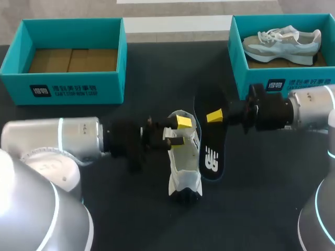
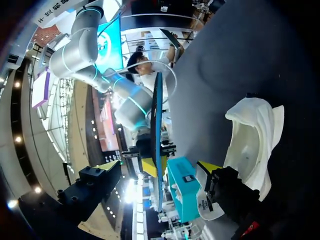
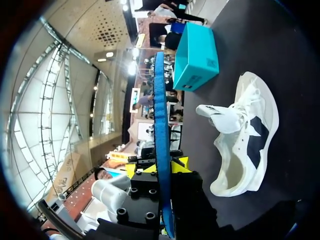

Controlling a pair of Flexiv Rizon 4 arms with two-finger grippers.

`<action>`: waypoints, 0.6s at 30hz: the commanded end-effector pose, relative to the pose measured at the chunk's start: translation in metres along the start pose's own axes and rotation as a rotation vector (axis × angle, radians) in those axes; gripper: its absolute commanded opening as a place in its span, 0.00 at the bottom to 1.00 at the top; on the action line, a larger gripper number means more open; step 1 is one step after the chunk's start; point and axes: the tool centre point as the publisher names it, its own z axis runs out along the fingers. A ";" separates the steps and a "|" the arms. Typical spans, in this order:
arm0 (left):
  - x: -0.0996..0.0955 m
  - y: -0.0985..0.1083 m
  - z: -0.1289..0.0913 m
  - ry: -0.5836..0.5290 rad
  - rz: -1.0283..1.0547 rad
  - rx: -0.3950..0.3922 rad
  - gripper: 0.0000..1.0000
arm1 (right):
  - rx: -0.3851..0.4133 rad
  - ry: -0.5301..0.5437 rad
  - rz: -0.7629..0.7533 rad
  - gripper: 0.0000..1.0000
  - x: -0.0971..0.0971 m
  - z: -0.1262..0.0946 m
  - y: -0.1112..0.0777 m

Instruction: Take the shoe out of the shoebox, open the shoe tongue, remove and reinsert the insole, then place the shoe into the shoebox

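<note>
Left gripper (image 1: 180,132), coming in from 9 o'clock, sits over the toe end of a white sneaker (image 1: 184,162) at the middle of the table. Its two yellow-tipped fingers are spread wide and clamp nothing. In the left wrist view the tongue (image 3: 223,118) lies against one finger, with the sneaker's open mouth just beside it. Right gripper (image 1: 214,116), coming in from 3 o'clock, is pinched closed on a dark insole (image 1: 212,151) with a blue edge, a yellow tip pressing each face near one end. The insole is out of the sneaker and held flat just at the sneaker's 3 o'clock side, its free end toward 6 o'clock, clear of the table. The sneaker rests on the table with its toe toward 12 o'clock and its tongue lifted out of the opening. The table (image 1: 131,219) has a plain black surface. At 10 o'clock stands the open-topped teal left shoebox (image 1: 68,86), with flat brown cardboard (image 1: 73,60) on its floor. At 2 o'clock stands the teal right shoebox (image 1: 309,82), holding a second sneaker (image 1: 282,42), pale grey-blue and white, on its side with its toe toward 9 o'clock.
</note>
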 end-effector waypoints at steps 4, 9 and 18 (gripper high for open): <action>-0.019 0.013 -0.011 0.387 0.055 0.058 1.00 | 0.005 0.008 0.007 0.00 -0.006 0.005 -0.001; -0.019 0.015 -0.013 0.499 0.072 0.108 1.00 | 0.007 0.012 0.013 0.00 -0.007 0.007 -0.001; -0.019 0.015 -0.013 0.499 0.072 0.108 1.00 | 0.010 0.011 0.019 0.00 -0.009 0.009 -0.001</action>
